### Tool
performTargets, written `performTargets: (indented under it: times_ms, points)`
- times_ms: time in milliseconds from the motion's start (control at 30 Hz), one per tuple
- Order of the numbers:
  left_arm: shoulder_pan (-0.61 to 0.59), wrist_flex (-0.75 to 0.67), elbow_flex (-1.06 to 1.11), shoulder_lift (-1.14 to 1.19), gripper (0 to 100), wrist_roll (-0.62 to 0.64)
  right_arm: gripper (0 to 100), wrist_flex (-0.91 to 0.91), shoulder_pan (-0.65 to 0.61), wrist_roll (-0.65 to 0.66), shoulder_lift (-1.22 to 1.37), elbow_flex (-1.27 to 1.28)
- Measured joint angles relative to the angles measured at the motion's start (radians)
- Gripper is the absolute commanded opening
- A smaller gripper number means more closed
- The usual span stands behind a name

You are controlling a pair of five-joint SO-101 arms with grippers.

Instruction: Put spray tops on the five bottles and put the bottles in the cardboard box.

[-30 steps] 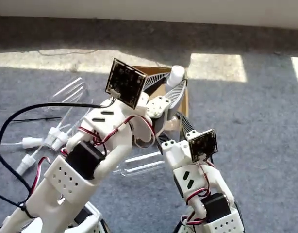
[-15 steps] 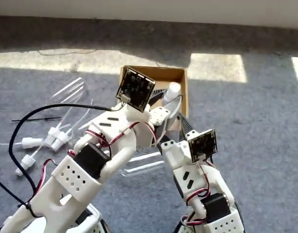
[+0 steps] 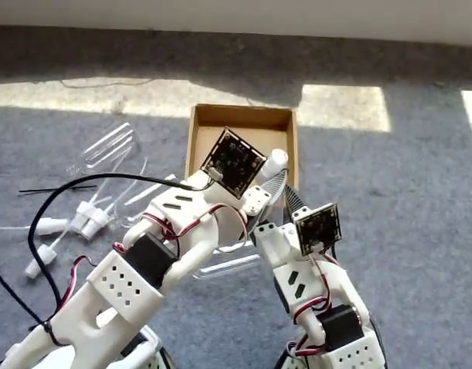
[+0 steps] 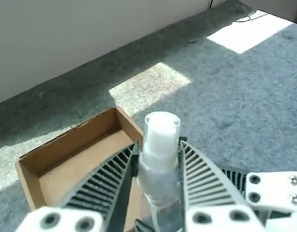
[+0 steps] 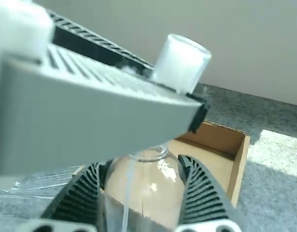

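Left wrist view, looking down past the left gripper point(image 4: 158, 147), clenched on a white spray top point(image 4: 161, 128), with the open cardboard box point(image 4: 27, 166) just beyond on grey carpet point(image 4: 245, 101). In the right wrist view, right gripper point(image 5: 143, 164) grasping the clear bottle point(image 5: 139, 193) beneath that top, one finger on each side of its body, directly under the other arm's fingers. From the high view, top and bottle held at the box's near right corner, over the rim or just beside it, hard to tell which. Well off to the left, loose spray tops point(image 3: 63, 227) and spare bottles point(image 3: 105, 146) lying on the carpet.
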Motion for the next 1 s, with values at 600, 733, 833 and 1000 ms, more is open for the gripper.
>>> performTargets:
  times_ms: [600,733,833,1000]
  points:
    - [-0.052,0.002,-0.181,-0.002,15,-0.008,0.5,0.0,0.002,0.0,-0.002,0.0]
    - [-0.127,0.002,-0.176,-0.002,15,-0.008,0.5,0.0,0.002,0.0,-0.002,0.0]
    - [-0.132,0.002,-0.143,-0.002,15,-0.008,0.5,0.0,0.002,0.0,-0.002,0.0]
    - [-0.129,0.002,-0.094,-0.002,15,-0.041,0.5,0.0,0.002,0.0,-0.002,0.0]
